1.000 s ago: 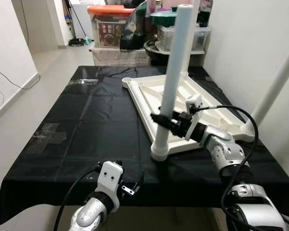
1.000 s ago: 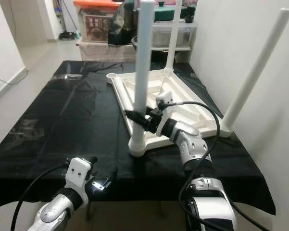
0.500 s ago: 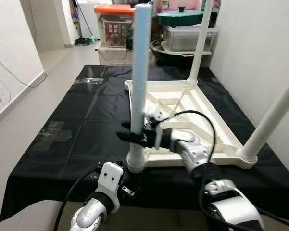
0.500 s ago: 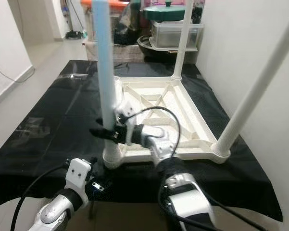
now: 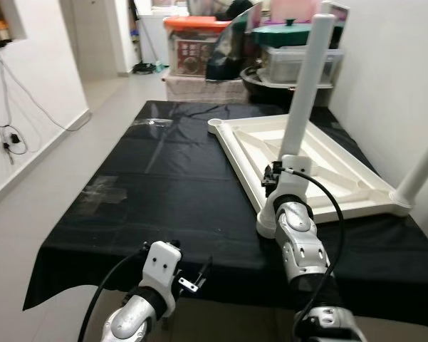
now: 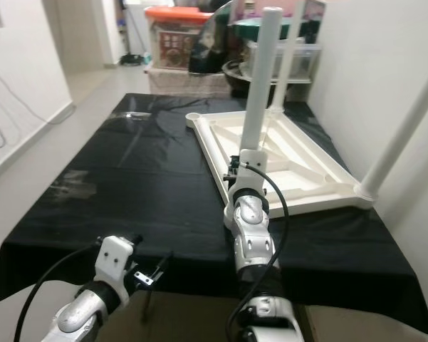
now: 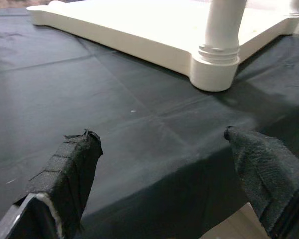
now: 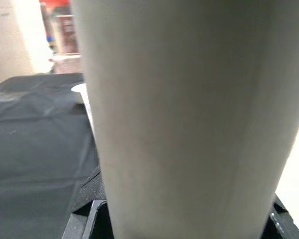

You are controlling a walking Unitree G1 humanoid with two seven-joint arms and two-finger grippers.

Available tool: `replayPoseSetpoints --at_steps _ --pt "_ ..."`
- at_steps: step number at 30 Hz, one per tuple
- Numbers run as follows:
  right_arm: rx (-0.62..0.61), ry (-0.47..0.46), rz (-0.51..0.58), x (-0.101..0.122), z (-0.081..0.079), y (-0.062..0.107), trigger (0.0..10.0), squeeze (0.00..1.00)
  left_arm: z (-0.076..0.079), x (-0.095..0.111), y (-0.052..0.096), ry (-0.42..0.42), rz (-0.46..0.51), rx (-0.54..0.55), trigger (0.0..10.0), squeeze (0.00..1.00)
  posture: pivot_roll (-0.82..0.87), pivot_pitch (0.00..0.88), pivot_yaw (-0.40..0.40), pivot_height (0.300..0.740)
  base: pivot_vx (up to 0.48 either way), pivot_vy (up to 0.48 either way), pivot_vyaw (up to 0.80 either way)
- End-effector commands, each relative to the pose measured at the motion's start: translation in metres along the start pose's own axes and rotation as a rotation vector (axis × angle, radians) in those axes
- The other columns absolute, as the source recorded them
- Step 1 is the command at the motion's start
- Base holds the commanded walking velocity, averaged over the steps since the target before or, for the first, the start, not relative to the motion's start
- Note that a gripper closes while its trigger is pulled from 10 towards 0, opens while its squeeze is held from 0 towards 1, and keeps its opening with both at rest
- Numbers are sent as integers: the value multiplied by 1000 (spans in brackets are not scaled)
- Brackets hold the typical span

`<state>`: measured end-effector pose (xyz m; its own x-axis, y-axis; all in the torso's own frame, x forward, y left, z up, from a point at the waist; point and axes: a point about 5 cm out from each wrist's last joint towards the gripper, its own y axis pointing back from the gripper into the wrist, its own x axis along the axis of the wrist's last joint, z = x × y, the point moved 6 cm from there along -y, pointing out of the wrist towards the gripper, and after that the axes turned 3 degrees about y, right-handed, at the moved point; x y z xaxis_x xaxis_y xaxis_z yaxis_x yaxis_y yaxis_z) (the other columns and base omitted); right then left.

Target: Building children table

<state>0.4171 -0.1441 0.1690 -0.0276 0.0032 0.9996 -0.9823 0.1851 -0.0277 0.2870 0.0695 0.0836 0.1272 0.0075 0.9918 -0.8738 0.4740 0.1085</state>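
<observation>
On the black-covered tabletop [image 5: 149, 178] lies one white children's table panel [image 5: 320, 178], upside down, toward the right half. Three white legs counted: near-left leg [image 5: 305, 92] standing upright in its corner socket, far leg [image 6: 293, 50] at the far corner, right leg [image 6: 402, 125] rising at the near-right corner. Fourth corner socket [image 5: 216, 127] at far left holds no leg. Right pincer [image 5: 273, 179] is at the lower part of the near-left leg, just above the socket, black fingers [image 8: 84, 199] either side of the post, closed around it. Left pincer [image 5: 192, 281] hangs at the near edge of the tabletop, left of the panel, two fingers [image 7: 69, 169] spread wide apart with nothing between them. Beyond the far edge, stacked storage bins [image 5: 196, 43] sit on the floor.
</observation>
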Motion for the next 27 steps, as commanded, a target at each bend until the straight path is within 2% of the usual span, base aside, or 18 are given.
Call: replayPoseSetpoints --at_steps 1,2,3,4,5,8,9,10,11,12,14,16,18,19,20,23,25,27 --pt "-8 -93 -32 -10 -5 4 10000 0 0 -3 1 -5 -14 2 10000 0 108 0 -31 740 0 0 0" --pt "73 -145 -12 -7 -25 6 10000 0 -1 -3 0 -4 -12 6 10000 0 112 0 -34 740 0 0 0" --pt "73 -145 -12 -7 -25 6 10000 0 -1 -3 0 -4 -12 6 10000 0 112 0 -34 740 0 0 0" --pt "164 -183 16 -3 -42 8 10000 1000 -1 -2 0 -3 -10 9 10000 0 110 0 -37 740 0 0 0" --pt "249 -218 41 2 -56 9 10000 1000 -1 -2 0 -2 -8 12 10000 0 110 0 -37 740 0 0 0" --pt "315 -203 99 16 -62 8 10000 1000 -1 -2 0 -1 -7 14 10000 0 112 0 -41 740 0 0 0" --pt "390 -234 111 23 -65 6 10000 0 -2 -2 -1 -1 -7 14 10000 0 111 0 -40 740 0 0 0" --pt "390 -234 111 23 -65 6 10000 0 -2 -2 -1 -1 -7 14 10000 0 111 0 -40 740 0 0 0" --pt "531 -265 105 28 -70 5 10000 0 -2 -1 -1 0 -6 15 10000 0 111 0 -38 740 0 0 0" --pt "531 -265 105 28 -70 5 10000 0 -2 -1 -1 0 -6 15 10000 0 111 0 -38 740 0 0 0" --pt "648 -287 102 33 -74 6 10000 0 -2 -1 -1 0 -5 15 10000 0 111 0 -38 740 0 0 0" --pt "1022 -228 49 34 -84 27 10000 0 -3 -1 -1 -1 -5 14 10000 0 109 0 -31 740 0 0 0" --pt "1022 -228 49 34 -84 27 10000 0 -3 -1 -1 -1 -5 14 10000 0 109 0 -31 740 0 0 0" --pt "1187 -180 33 34 -86 40 10000 0 -3 -1 -2 -1 -6 12 10000 0 111 0 -35 740 0 0 0" --pt "1187 -180 33 34 -86 40 10000 0 -3 -1 -2 -1 -6 12 10000 0 111 0 -35 740 0 0 0" --pt "1533 -115 -3 35 -97 73 10000 0 -3 -1 -3 -6 -6 13 10000 0 133 0 -50 740 0 0 0" --pt "1533 -115 -3 35 -97 73 10000 0 -3 -1 -3 -6 -6 13 10000 0 133 0 -50 740 0 0 0" --pt "1655 -127 -14 36 -104 85 10000 0 -3 -1 -3 -7 -4 17 10000 0 133 0 -51 740 0 0 0"
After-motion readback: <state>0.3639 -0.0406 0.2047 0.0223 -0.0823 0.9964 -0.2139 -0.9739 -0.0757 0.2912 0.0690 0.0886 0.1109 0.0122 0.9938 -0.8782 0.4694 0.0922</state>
